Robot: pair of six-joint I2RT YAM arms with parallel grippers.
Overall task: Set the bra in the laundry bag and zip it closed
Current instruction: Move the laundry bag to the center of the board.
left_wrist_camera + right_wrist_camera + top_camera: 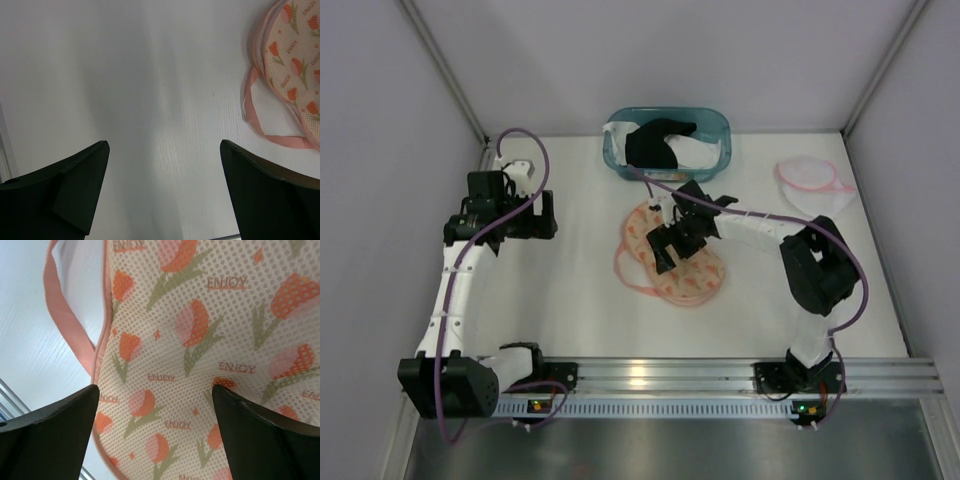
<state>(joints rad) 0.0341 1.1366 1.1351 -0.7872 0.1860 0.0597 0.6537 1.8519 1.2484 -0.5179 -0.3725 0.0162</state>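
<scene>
Directly beneath the right gripper [676,240] lies the laundry bag [698,282], a flat mesh pouch printed with orange tulips and the word ENJOY. In the right wrist view the gripper [155,390] has its jaws spread wide, with the mesh of the bag [200,330] filling the gap between the two dark fingers [55,425]. Nothing is clamped between them, and whether the fingertips touch the fabric cannot be told. The bag's pink strap [65,315] loops out at about 10 o'clock from the gripper in that view; in the top view the strap [619,266] curls off the bag's left edge onto the white table [570,320]. The bra [652,146], a black garment, is not in the bag: it sits in a teal bin [721,126] at roughly 12 o'clock from the right gripper, just beyond the bag's far edge, lying over some white cloth [698,152]. At about 2 o'clock from the gripper, well apart, a second pouch [815,186] of pale mesh with a pink rim rests near the table's far right corner. At 9 o'clock from the bag, the left gripper [525,215] hangs over bare table, jaws likewise wide apart and holding nothing; in its wrist view the gripper [165,145] frames only white surface, with the bag [295,60] at about 2 o'clock.
</scene>
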